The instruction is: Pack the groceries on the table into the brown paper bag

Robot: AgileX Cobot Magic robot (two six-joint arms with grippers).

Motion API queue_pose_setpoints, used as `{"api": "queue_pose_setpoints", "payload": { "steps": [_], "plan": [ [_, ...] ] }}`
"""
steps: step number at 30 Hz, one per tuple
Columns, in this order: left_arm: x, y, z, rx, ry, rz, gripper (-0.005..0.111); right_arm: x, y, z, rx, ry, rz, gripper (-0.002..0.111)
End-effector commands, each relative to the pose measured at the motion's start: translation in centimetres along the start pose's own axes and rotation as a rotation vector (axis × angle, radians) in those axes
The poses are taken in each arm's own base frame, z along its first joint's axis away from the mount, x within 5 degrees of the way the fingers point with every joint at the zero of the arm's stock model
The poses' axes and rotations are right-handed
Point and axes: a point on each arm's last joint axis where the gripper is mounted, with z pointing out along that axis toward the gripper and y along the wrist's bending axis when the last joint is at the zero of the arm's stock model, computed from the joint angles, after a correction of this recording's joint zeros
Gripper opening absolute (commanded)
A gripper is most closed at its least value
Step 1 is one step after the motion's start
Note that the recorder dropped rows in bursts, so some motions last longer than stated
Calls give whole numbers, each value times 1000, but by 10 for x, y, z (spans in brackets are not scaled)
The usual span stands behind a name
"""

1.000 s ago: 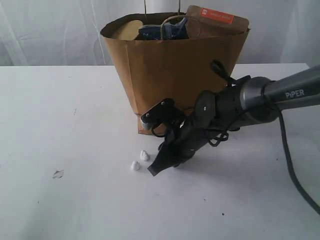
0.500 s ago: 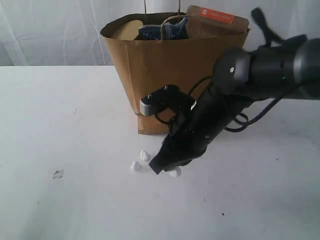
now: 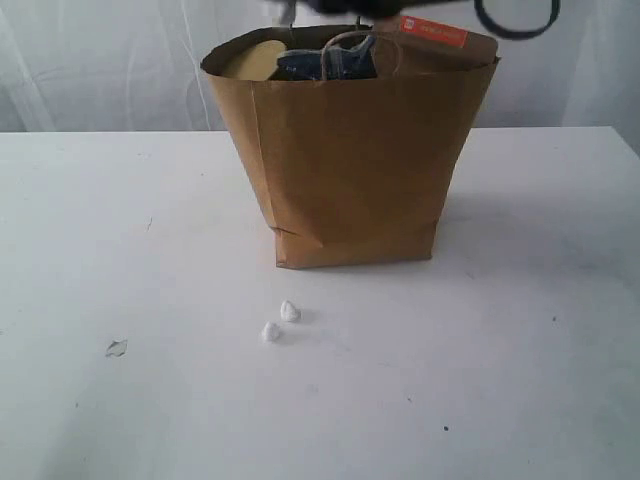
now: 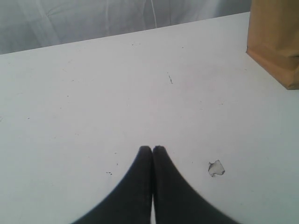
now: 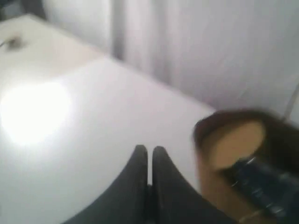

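Brown paper bag (image 3: 350, 170) on white table (image 3: 150, 250), curtain (image 3: 100, 70) behind; left pincer (image 4: 153, 148), right pincer (image 5: 148, 149) closed on a small white lump.

The white table (image 3: 100, 200) bears the brown paper bag (image 3: 350, 170), two small white lumps (image 3: 289, 311) and a pale scrap (image 3: 116, 348)

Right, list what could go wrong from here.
1. The two small white lumps lie close together in front of the brown paper bag; pinching one may knock the other away.
2. The bag looks full to the rim, with the brown red-labelled pouch sticking above it, so anything dropped in could bounce out.
3. The right gripper is shut near the bag's mouth with a small white lump; it may fall outside the bag.
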Motion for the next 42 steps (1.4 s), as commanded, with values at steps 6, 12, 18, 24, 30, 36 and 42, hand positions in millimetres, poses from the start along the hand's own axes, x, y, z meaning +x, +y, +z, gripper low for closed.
{"api": "queue_pose_setpoints", "payload": {
  "steps": [6, 12, 18, 24, 30, 36, 42],
  "plan": [
    [2, 0, -1, -3, -3, -1, 0, 0, -48, 33, 381, -264, 12, 0],
    [1, 0, -1, -3, -12, -1, 0, 29, -65, 66, 448, -188, -77, 1],
    [1, 0, -2, -4, -14, -1, 0, 42, -72, 79, 476, -150, -130, 19],
    [1, 0, -2, -4, -14, -1, 0, 42, -72, 79, 477, -151, -130, 27],
    [1, 0, -2, -4, -14, -1, 0, 31, -63, 67, 423, -152, -126, 27],
    [1, 0, -2, -4, -14, -1, 0, 14, -34, 39, 220, -76, -121, 22],
    [1, 0, -2, -4, -14, -1, 0, 20, -10, 20, 21, 109, -236, 0]
  ]
}}
